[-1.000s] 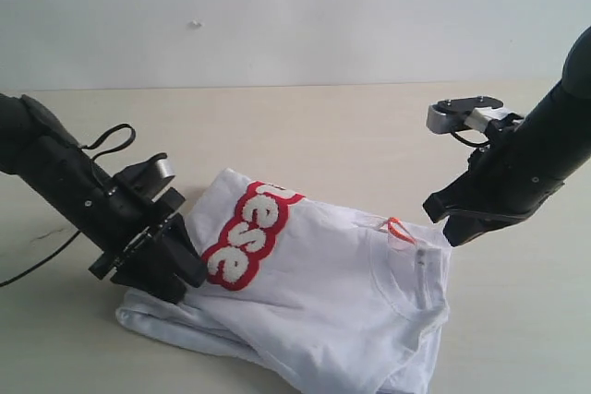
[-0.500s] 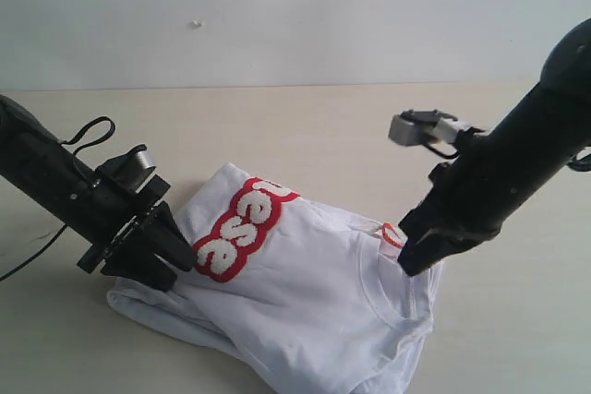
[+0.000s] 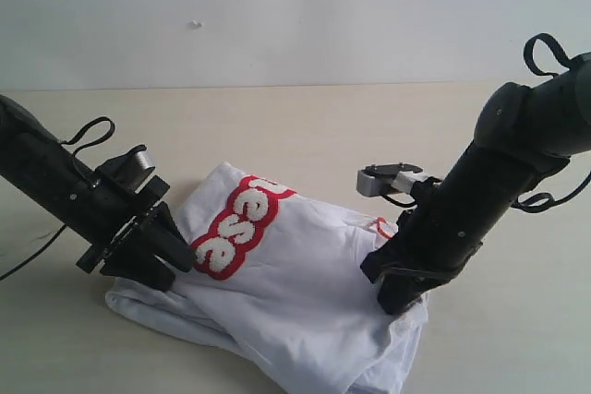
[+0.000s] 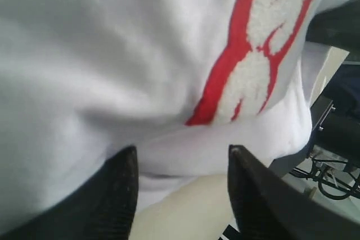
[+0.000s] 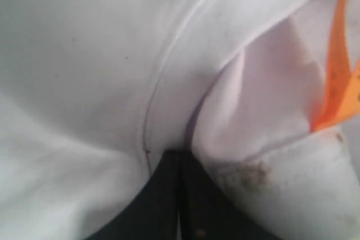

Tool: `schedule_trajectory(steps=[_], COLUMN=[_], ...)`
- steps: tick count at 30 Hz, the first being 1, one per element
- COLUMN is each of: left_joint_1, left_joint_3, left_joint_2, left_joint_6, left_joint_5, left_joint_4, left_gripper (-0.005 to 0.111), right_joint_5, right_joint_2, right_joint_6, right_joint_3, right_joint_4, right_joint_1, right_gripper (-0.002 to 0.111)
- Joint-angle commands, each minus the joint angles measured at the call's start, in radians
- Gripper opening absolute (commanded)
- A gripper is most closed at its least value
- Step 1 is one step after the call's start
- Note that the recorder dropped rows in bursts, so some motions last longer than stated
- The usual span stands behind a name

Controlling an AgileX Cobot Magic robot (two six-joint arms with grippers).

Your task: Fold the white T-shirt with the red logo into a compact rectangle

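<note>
The white T-shirt [image 3: 305,292] lies folded and wrinkled on the table, with the red logo [image 3: 235,228] showing on its left part and the orange tag [image 3: 380,225] by the neck. My left gripper [image 3: 171,260] stands open at the shirt's left edge. In the left wrist view the left gripper [image 4: 183,150] has the shirt's white edge between its fingertips, with the logo [image 4: 253,66] just ahead. My right gripper [image 3: 397,297] is shut, tips pressed into the cloth at the collar. The right wrist view shows the right gripper [image 5: 180,153] against the shirt [image 5: 84,54] near the tag [image 5: 337,77].
The beige table [image 3: 323,126] runs back to a white wall. A black cable [image 3: 92,131] loops off the left arm. Bare tabletop lies behind the shirt and to its right.
The right arm has swung down and left onto the collar, and the shirt's right side has shifted left with it. The left gripper moved slightly left a second ago and has held since.
</note>
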Motion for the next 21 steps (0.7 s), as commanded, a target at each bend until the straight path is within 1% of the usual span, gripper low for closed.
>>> schedule_trajectory(steps=[1,8,11,15,21], left_joint_1=[0.004,0.003,0.007,0.038,0.084], left_joint_3=[0.004,0.004,0.004,0.004,0.004], left_joint_2=[-0.007,-0.007,-0.007,-0.027,-0.138], left_joint_6=[-0.004,-0.010,-0.008,0.013,0.045], left_joint_5=[-0.019,-0.019,-0.019,-0.019,-0.019], left_joint_4=[0.014,0.021,0.018,-0.043,-0.103], left_gripper=[0.050,0.050,0.050,0.050,0.050], right_joint_5=[-0.203,-0.208,-0.177,-0.146,-0.117], right_joint_2=[0.032,0.060,0.064,0.058,0.007], right_joint_6=[-0.004,0.047,0.066,0.062,0.060], right_joint_3=[-0.038,-0.190,-0.234,-0.249,-0.249], right_joint_4=[0.013,0.024,0.018,0.018,0.012], right_joint_1=[0.002,0.007,0.007,0.007,0.007], right_gripper=[0.000,0.000,0.000,0.000,0.000])
